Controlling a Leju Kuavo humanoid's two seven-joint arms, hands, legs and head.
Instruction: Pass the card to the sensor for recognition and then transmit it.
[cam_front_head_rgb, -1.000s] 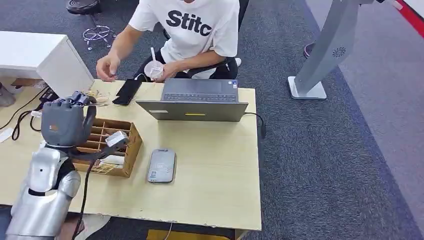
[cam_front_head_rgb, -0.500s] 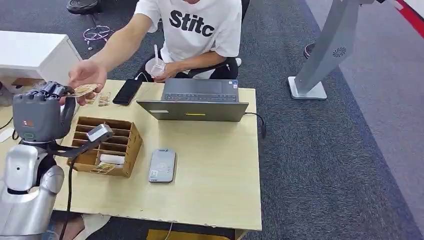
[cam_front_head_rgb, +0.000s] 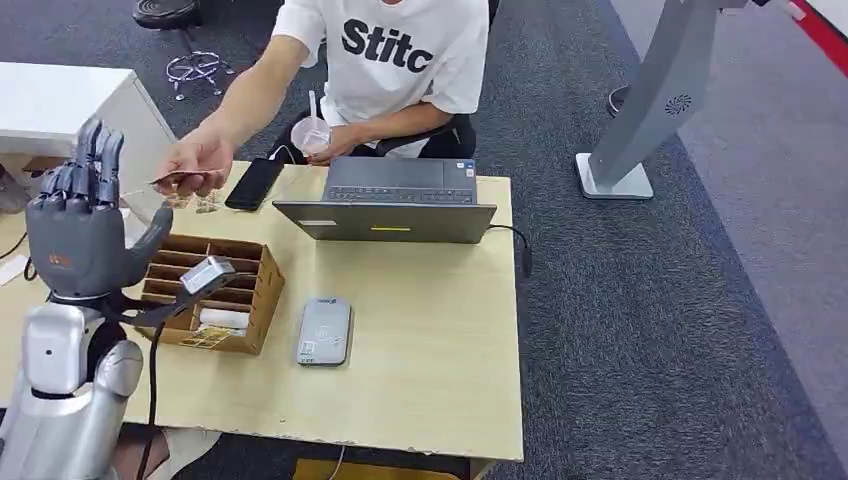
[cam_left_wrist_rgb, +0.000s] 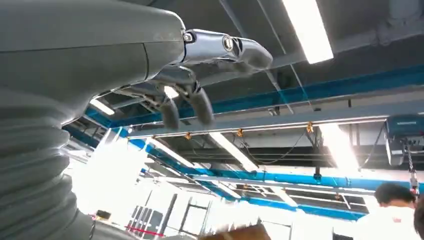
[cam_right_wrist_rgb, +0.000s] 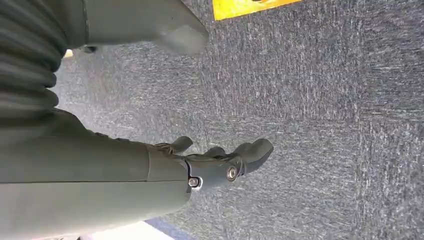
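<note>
Left hand (cam_front_head_rgb: 80, 235): raised upright over the left edge of the table (cam_front_head_rgb: 440, 330), fingers (cam_front_head_rgb: 95, 160) extended and spread, thumb out to the side, nothing in its grasp. In the left wrist view the same hand (cam_left_wrist_rgb: 200, 75) points up toward ceiling lights, fingers loosely extended and apart, nothing between them.

Right hand (cam_right_wrist_rgb: 220, 160): hangs over grey carpet (cam_right_wrist_rgb: 325, 125), fingers slightly curled but apart, holding nothing.

Card (cam_front_head_rgb: 172, 180): held by a person's hand (cam_front_head_rgb: 200, 160) above the far left corner of the table, apart from the left hand and beyond its fingertips. The person sits behind the far edge in a white shirt; the other hand holds a cup (cam_front_head_rgb: 310, 135) with a straw.

Sensor (cam_front_head_rgb: 324, 330): flat grey pad lying on the table toward the near edge, just beside the right side of the box (cam_front_head_rgb: 215, 295).

Box: wooden, divided into compartments, near the left edge; a white item and a card-like item lie in its near compartments. A small grey device on a black cable (cam_front_head_rgb: 207, 273) hangs in front of it, at the left arm's wrist.

Laptop (cam_front_head_rgb: 390, 205): open, at the far edge near the middle, screen facing the person. A black phone (cam_front_head_rgb: 255, 183) lies left of it at the far edge. A black cable (cam_front_head_rgb: 522, 250) runs from the laptop's right side over the right edge
</note>
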